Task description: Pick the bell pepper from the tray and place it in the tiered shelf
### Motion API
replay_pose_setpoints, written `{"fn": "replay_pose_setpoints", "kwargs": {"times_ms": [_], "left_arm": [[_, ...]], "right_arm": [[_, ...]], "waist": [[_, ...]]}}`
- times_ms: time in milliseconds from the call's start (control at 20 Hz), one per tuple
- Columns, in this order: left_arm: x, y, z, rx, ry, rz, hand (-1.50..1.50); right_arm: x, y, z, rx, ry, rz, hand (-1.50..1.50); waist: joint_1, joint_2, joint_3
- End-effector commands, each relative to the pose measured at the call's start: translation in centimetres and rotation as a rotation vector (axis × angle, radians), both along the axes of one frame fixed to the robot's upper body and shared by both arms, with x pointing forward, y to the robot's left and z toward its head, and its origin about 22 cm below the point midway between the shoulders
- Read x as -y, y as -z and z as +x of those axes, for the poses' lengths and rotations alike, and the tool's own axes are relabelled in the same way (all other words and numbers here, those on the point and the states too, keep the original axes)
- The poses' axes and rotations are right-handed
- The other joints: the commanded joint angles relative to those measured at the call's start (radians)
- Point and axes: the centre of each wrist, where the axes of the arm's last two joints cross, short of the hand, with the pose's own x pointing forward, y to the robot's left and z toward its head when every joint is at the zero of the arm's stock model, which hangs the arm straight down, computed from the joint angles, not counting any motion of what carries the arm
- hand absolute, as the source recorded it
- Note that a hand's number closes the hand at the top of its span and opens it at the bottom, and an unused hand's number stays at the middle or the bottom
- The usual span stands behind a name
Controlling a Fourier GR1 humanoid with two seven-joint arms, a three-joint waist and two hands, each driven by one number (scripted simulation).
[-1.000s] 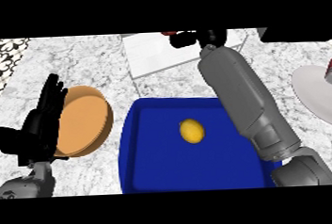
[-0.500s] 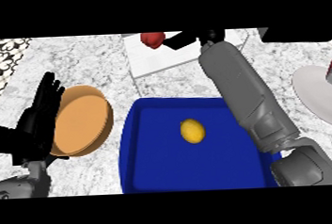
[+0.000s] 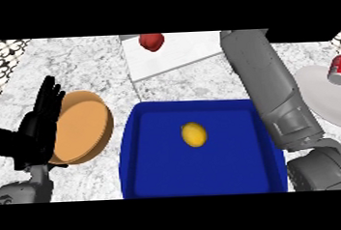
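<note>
The blue tray (image 3: 130, 157) sits on the marbled counter (image 3: 179, 90) and serves as the reference for everything else. The red bell pepper (image 3: 152, 42) is out of the tray: it lies beyond the tray's far edge, toward its left corner, on top of the white tiered shelf (image 3: 175, 58), near the shelf's far edge, with no hand touching it. Inside the tray, close to its middle, lies a small yellow lemon-like fruit (image 3: 194, 134), well apart from the walls. Just left of the tray stands a tan plate (image 3: 81, 125), its rim near the tray's left wall. Further left, past that plate, the left hand (image 3: 33, 135) rests with its black fingers straight and relaxed, pointing up, holding nothing. The right forearm (image 3: 265, 84) runs along the tray's right side, from beside its near right corner up past its far edge to the view's upper limit; the right hand itself does not show, so whether it is released or clenched cannot be told. To the right of the tray, past the forearm, a white plate (image 3: 322, 98) carries a red can (image 3: 339, 68) lying on its side
</note>
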Motion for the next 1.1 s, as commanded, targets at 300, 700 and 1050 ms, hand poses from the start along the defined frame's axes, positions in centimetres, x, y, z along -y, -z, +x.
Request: {"fn": "replay_pose_setpoints", "kwargs": {"times_ms": [300, 700, 1050], "left_arm": [[-0.2, 1.1, -1.0, -0.024, -0.036, 0.003, 0.00], [-1.7, 0.2, -1.0, -0.013, -0.038, 0.007, 0.00], [0.0, -1.1, -0.1, 0.020, -0.006, -0.003, 0.00]], "right_arm": [[11.3, -3.8, -0.4, -0.056, 0.173, 0.101, -1.50], [19.8, -2.1, -5.4, -0.091, 0.100, 0.103, -1.50], [24.9, -2.2, -9.0, -0.038, 0.076, 0.124, -1.50]], "waist": [[-0.034, -0.011, 0.000], [-0.034, -0.010, 0.000], [-0.021, -0.005, 0.000]]}}
